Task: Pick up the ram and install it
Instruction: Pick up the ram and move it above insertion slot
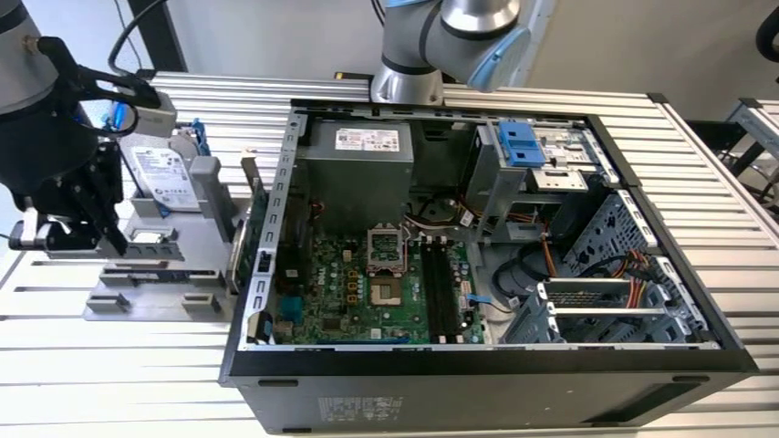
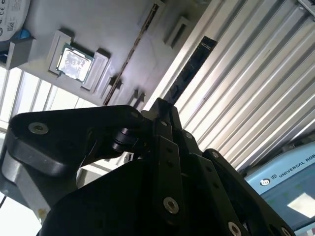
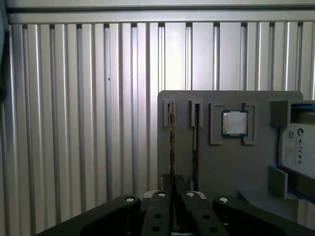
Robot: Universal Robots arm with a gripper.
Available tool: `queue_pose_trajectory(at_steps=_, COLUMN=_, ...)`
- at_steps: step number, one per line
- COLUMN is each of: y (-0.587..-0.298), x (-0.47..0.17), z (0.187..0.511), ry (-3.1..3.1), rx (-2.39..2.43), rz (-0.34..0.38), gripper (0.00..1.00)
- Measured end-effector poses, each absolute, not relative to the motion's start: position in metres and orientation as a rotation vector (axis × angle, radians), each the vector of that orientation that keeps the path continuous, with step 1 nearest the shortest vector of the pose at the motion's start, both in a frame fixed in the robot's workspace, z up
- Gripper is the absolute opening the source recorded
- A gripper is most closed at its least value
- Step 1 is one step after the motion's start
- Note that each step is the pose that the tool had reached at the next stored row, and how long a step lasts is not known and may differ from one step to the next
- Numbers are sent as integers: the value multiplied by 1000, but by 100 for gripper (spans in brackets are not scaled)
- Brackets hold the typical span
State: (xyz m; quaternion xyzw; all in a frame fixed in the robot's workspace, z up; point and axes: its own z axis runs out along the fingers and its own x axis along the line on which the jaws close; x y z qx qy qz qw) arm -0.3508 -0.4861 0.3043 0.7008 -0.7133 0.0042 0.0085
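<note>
Gripper (image 3: 178,186) clamped on the middle of 1 ram (image 3: 171,142) held above the gray holder (image 3: 216,167), beside the processor (image 3: 235,123).

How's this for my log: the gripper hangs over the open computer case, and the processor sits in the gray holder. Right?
No: in the exterior view the gripper hangs over the gray holder, beside the computer case. The processor does sit in the holder.

Lighting is bright and diffuse. In the first wrist view, glare streaks the ribbed silver aluminium table (image 3: 88,108) beyond the black metal gripper (image 3: 174,181), which is itself in shadow. In the exterior view, the interior of the open black computer case (image 1: 487,374) is well lit.
</note>
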Motion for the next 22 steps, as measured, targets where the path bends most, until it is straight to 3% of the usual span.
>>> queue_pose_trajectory(at_steps=22, y=-486, x=-351, z=344, ry=-2226, rx=2187, rz=19, gripper=0)
